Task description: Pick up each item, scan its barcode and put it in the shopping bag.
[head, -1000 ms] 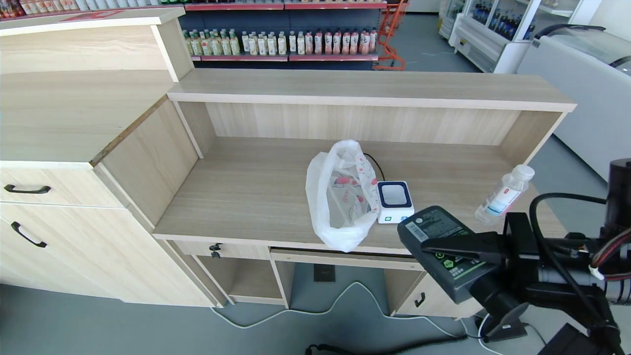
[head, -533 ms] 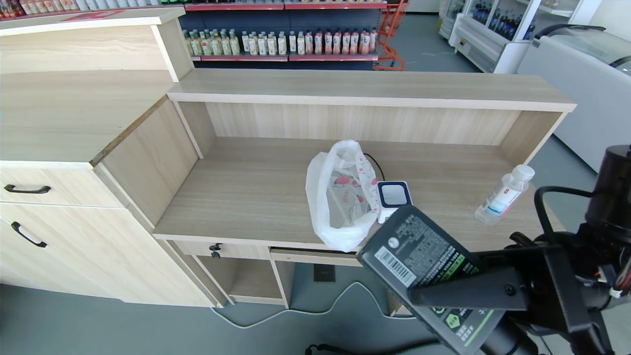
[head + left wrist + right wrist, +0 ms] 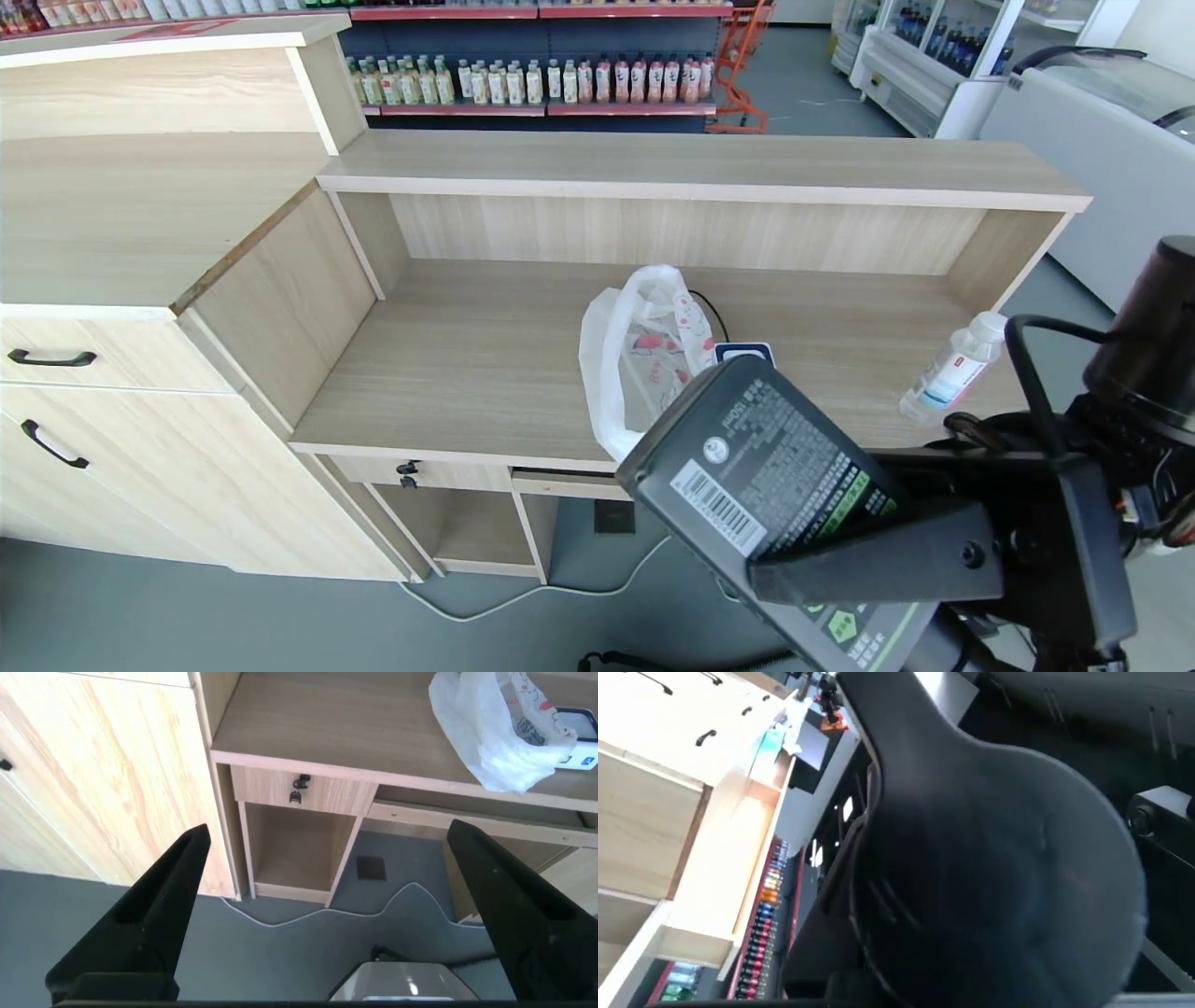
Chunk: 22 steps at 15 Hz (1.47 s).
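My right gripper [image 3: 794, 560] is shut on a flat black package [image 3: 747, 467] and holds it up close in the head view, tilted, with its barcode label [image 3: 717, 507] facing upward. The package hangs in front of the counter's front edge and hides most of the white scanner [image 3: 744, 352]. A white plastic shopping bag [image 3: 635, 373] stands open on the counter just left of the scanner. A clear water bottle [image 3: 957, 369] stands upright at the counter's right end. My left gripper [image 3: 327, 943] is open, high before the counter, with nothing between its fingers [image 3: 140, 924].
The wooden counter [image 3: 467, 364] has a raised back shelf and side walls. A drawer with a key [image 3: 297, 786] and an open cubby sit under its front edge. A cable runs across the grey floor [image 3: 523, 597]. Cabinets with black handles stand at the left.
My right gripper has carried the black package leftward and closer to the head camera, turning its barcode into view. The package now covers most of the scanner. The left arm has not visibly moved.
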Tool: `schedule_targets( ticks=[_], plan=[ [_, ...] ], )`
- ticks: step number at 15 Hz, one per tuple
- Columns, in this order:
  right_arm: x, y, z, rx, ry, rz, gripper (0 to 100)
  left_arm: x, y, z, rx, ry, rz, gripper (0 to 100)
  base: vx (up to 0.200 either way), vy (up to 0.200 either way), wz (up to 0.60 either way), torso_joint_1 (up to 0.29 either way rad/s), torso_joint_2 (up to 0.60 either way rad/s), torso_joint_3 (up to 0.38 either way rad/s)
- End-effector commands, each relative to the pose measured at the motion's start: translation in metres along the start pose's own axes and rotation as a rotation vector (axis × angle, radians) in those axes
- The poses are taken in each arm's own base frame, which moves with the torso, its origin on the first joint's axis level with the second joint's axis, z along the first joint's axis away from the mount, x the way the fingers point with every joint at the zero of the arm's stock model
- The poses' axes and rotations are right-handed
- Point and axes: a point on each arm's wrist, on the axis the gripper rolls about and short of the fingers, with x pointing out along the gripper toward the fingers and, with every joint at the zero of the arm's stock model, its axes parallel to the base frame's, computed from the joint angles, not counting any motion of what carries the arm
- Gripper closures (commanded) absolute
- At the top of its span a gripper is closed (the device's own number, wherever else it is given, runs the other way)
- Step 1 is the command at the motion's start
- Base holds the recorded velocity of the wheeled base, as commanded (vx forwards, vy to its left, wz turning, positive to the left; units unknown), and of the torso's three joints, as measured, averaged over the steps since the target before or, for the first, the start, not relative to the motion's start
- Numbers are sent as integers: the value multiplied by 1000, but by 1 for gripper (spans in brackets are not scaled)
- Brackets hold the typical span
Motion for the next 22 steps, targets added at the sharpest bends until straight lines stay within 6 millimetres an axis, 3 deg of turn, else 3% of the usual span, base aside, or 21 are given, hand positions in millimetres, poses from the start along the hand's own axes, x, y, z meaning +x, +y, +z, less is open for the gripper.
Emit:
schedule_targets(
  ticks=[1, 10, 22],
  plan=[
    [7, 0, -1, -6, -17, -29, 100, 0, 0, 0, -1, -1, 0, 0, 0, 0, 0, 0, 0, 0],
    [11, -28, -13, -32, -6, -96, 100, 0, 0, 0, -1, -1, 0, 0, 0, 0, 0, 0, 0, 0],
    [4, -34, -6, -15, -7, -92, 100, 0, 0, 0, -1, -1, 0, 0, 0, 0, 0, 0, 0, 0]
  ],
)
